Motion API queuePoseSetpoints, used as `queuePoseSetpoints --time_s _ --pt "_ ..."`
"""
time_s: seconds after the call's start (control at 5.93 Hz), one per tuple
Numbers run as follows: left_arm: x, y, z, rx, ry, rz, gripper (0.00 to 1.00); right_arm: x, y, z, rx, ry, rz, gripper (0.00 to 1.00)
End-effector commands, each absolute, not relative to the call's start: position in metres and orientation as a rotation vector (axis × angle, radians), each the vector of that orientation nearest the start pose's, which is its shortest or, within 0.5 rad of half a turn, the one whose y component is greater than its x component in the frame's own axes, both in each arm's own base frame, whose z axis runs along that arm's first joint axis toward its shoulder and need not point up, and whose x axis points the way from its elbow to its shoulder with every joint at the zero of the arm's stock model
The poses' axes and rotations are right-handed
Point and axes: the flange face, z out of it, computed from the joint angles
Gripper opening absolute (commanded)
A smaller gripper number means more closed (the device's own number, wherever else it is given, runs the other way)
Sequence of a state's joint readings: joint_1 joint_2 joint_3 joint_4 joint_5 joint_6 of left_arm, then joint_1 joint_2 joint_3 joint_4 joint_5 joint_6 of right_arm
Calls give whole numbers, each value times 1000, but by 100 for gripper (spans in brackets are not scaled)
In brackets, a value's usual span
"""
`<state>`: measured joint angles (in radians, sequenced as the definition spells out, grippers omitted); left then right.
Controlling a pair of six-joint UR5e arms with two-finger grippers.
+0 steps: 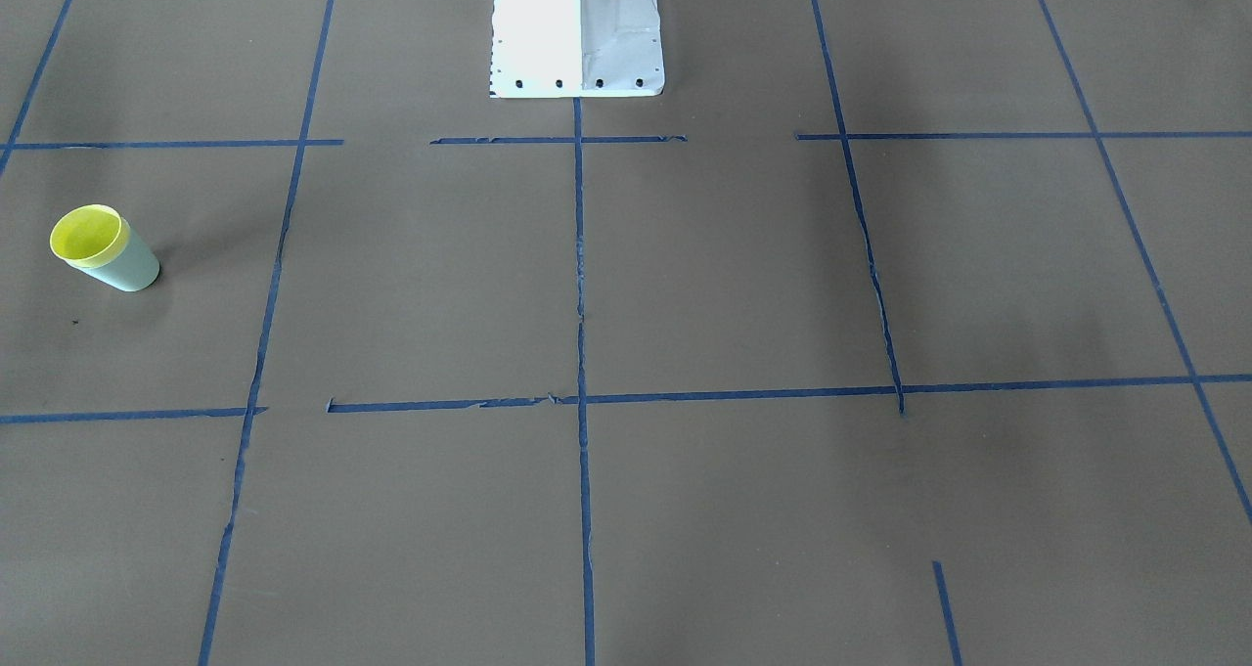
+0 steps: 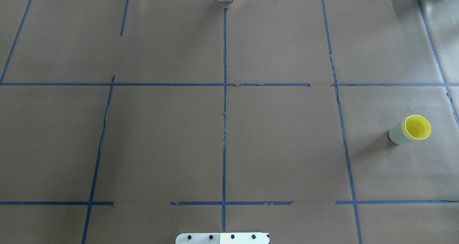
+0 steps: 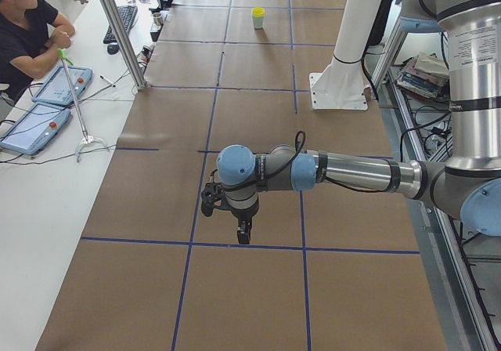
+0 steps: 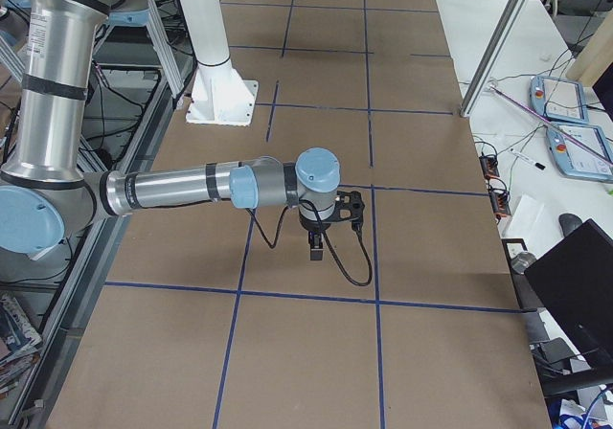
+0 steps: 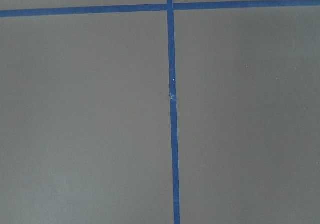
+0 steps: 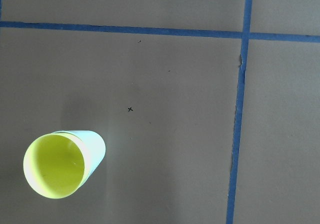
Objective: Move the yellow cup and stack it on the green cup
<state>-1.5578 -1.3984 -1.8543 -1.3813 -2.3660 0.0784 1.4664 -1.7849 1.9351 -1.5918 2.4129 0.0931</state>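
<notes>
Found the yellow cup (image 1: 88,234) seated mouth-up inside the green cup (image 1: 135,271), only its rim and inside showing above the green wall; standing upright as one stack on the table (image 1: 685,285), far out on the robot's right side, inside a square of blue tape (image 1: 579,255), touching no line; same nesting confirmed from overhead and from the right wrist view, looking down into the yellow mouth at that view's lower left, well apart from the tape crossing; no fingers showing in either wrist view.

Spotted the left gripper (image 3: 243,227) over the table's left part, pointing down, well apart from the stack, nothing visibly held; cannot tell wide or narrow from that side view alone; spotted the right gripper (image 4: 315,249) likewise pointing down, nothing visibly held; cannot tell its opening either.

Also noted: white pedestal base (image 1: 577,30) at the robot's edge of the table; seated operator (image 3: 27,30) at a side desk.

Judged as last step: stacking apparently finished, neither gripper touching the cups; next move, if any: no grasp called for; just keep both arms away from the stack, avoid knocking it; level seating hard to confirm from here.
</notes>
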Motion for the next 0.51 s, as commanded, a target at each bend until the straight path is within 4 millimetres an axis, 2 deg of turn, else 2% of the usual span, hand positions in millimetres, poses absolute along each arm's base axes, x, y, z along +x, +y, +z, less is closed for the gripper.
queuePoseSetpoints --time_s 0.0,0.17,0.34 --pt "-55 -412 609 -89 788 55 100 17 -409 572 41 -840 -67 100" --pt "-59 -412 607 -73 740 83 100 21 -405 581 51 -790 -68 100" --pt "-61 -406 617 -80 740 96 100 23 -401 585 63 -771 -73 100"
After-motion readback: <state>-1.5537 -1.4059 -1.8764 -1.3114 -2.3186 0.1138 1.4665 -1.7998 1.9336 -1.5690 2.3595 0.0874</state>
